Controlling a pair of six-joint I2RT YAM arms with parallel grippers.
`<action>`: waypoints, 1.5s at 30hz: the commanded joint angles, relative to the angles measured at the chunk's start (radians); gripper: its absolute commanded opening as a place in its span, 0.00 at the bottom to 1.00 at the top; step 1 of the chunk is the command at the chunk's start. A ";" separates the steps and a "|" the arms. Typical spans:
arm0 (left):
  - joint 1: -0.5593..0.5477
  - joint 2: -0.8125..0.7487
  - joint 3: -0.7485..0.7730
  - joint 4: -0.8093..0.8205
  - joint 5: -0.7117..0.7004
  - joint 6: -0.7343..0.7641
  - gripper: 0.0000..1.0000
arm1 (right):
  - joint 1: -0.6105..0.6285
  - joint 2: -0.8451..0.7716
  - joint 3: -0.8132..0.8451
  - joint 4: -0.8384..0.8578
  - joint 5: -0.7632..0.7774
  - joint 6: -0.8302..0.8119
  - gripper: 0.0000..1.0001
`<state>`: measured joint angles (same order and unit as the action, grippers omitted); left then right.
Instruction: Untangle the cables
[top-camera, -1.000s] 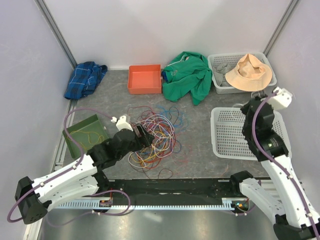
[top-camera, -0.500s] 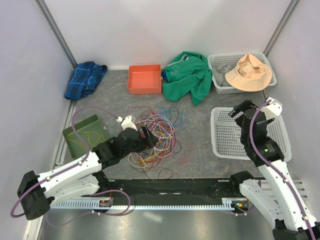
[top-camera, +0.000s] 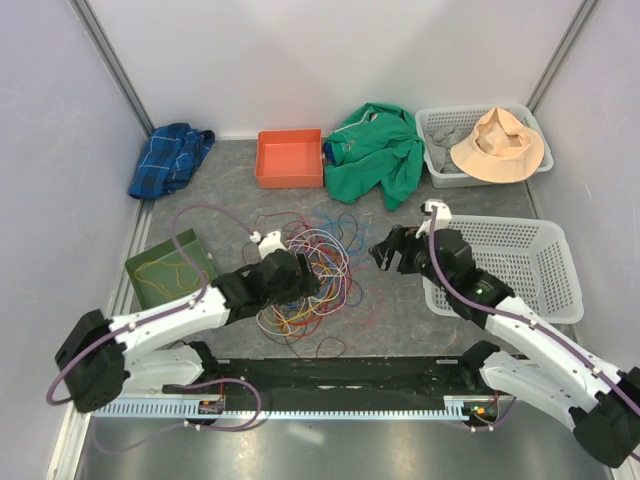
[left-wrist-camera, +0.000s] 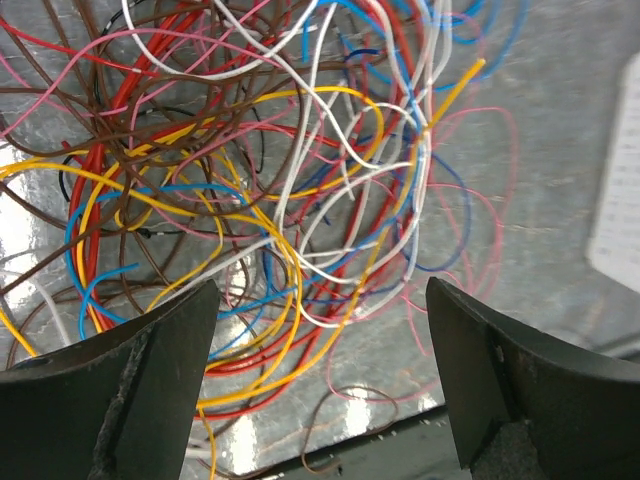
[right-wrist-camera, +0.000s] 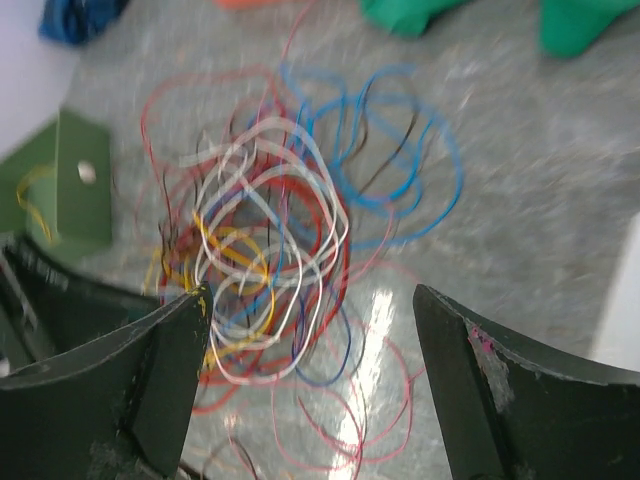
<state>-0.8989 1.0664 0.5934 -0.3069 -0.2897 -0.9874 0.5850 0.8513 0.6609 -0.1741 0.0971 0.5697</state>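
Left gripper (top-camera: 303, 274) spread wide and empty over the cables (top-camera: 322, 262); right gripper (top-camera: 386, 252) likewise agape, empty, at 3 o'clock of them and just clear. Heaped in a loose multicoloured tangle mid-counter (top-camera: 230, 200), grey, mottled, patched with glare. Pale lilac walls (top-camera: 300, 60) closing in at 9, 12 and 3 o'clock.

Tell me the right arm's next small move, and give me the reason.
Probably lower the right gripper onto the blue loop at the pile's far right edge and close. Its jaws are open and empty, hovering beside the cables, and that loop looks looser than the dense core, over which the left gripper hovers open.
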 joint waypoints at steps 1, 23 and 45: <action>0.000 0.130 0.132 -0.023 -0.051 -0.008 0.90 | 0.071 0.017 -0.095 0.166 -0.022 -0.011 0.89; 0.022 0.543 0.388 -0.096 -0.157 -0.048 0.02 | 0.090 -0.060 -0.210 0.196 -0.042 -0.062 0.90; 0.022 -0.098 0.387 0.095 0.238 0.409 0.02 | 0.088 -0.078 -0.099 0.537 -0.373 0.073 0.91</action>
<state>-0.8791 1.0187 0.9611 -0.2714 -0.1371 -0.6781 0.6704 0.7483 0.5148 0.1799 -0.1844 0.5930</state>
